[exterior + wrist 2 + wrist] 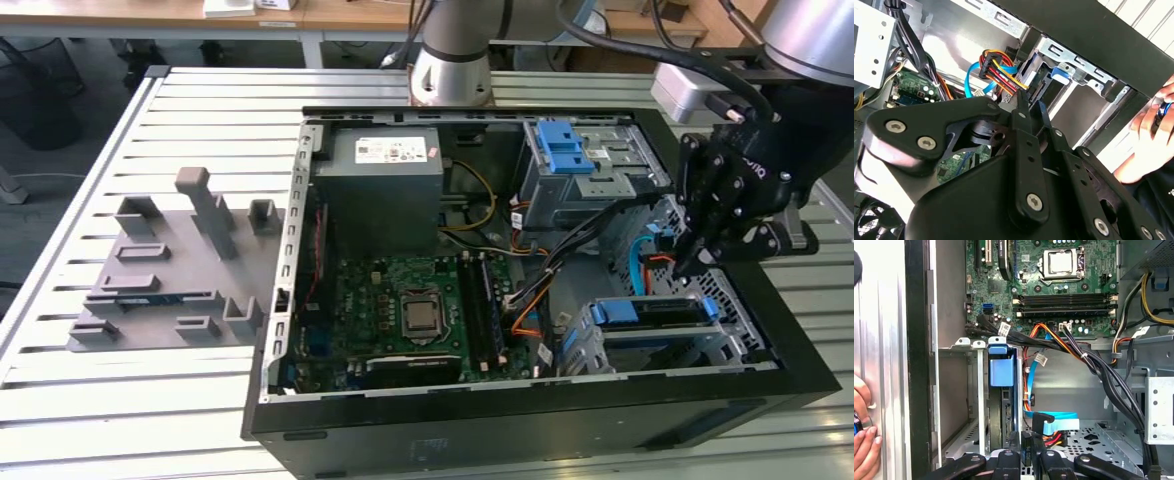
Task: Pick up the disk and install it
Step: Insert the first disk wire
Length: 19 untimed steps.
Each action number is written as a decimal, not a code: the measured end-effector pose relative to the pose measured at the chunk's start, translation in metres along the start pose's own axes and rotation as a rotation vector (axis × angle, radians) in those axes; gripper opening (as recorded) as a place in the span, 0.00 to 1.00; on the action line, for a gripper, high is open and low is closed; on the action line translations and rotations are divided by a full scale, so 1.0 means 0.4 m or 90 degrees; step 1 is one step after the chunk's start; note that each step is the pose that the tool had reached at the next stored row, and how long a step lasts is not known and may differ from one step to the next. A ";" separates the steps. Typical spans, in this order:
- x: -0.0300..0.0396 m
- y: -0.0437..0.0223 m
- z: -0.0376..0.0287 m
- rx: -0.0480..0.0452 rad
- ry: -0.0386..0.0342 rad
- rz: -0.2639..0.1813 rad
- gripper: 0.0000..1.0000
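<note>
Exterior view shows the disk [650, 314] seated in its bay, long axis crosswise, beneath the gripper's [690, 262] partly open jaws.

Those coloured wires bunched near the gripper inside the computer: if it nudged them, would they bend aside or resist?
The coloured wires would probably bend aside: they are thin and run in loose curves. They might not spring back, since their near end looks unplugged. The flat blue cable beside them also looks floppy, hanging in a curve.

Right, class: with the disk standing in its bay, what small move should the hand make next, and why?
Probably nudge the black hand across onto the silver-grey disk's blue plastic carrier and press gently: it stands in the grey metal bay, the hand sits just beside it, and full seating can't be confirmed.
</note>
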<state>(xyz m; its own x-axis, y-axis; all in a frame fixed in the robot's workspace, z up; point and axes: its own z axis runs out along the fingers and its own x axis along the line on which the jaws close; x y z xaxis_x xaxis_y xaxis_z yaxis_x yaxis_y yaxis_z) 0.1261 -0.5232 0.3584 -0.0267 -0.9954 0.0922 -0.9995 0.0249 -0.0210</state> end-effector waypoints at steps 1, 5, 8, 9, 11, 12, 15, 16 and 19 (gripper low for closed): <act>0.000 0.000 0.000 0.0000 0.0004 0.000 0.25; 0.000 0.000 0.000 0.0001 0.0051 0.000 0.31; 0.000 0.000 -0.003 0.0001 0.0055 0.000 0.31; 0.000 0.000 -0.005 0.0001 0.0053 0.000 0.31; -0.001 0.000 -0.006 0.0002 0.0050 0.000 0.31; -0.002 0.000 -0.007 0.0002 0.0051 0.000 0.31; -0.004 0.000 -0.010 0.0002 0.0051 0.000 0.31; -0.006 0.000 -0.010 0.0002 0.0051 0.000 0.31; -0.013 0.001 -0.012 0.0002 0.0051 0.000 0.31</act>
<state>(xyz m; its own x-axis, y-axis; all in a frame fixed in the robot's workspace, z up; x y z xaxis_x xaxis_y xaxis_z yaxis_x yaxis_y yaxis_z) 0.1259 -0.5177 0.3626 -0.0267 -0.9946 0.1002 -0.9995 0.0247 -0.0213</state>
